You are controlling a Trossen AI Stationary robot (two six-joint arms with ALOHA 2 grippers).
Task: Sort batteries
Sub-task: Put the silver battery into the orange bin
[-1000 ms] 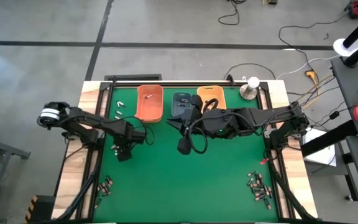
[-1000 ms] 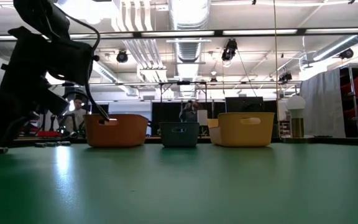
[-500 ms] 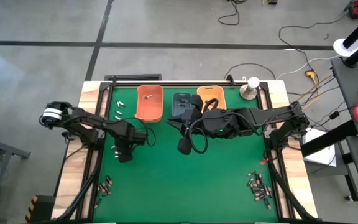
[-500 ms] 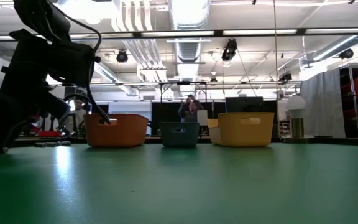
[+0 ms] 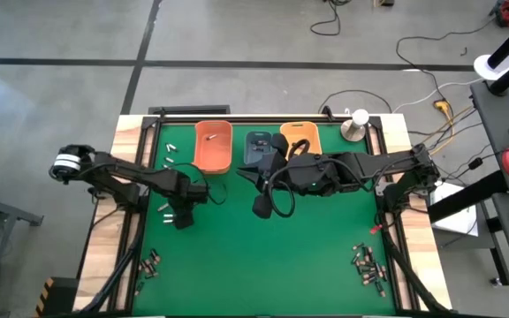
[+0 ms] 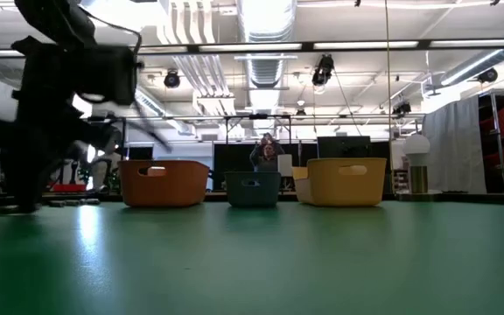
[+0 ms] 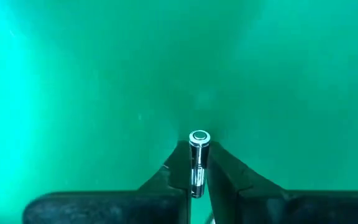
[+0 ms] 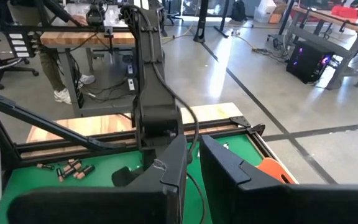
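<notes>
Battery (image 7: 198, 160) between left gripper (image 7: 197, 167) fingers (image 7: 178, 167)

High view: straight down over the counter (image 5: 263, 256). Low view: counter-height, facing the bins. Wrist views: close, along each arm's fingers; all share the green surface.

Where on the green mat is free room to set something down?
The wide middle strip between the two battery piles, left and right, is bare. It is crowded near the three bins, where the right gripper waits, and around the left gripper, which holds a battery.
</notes>
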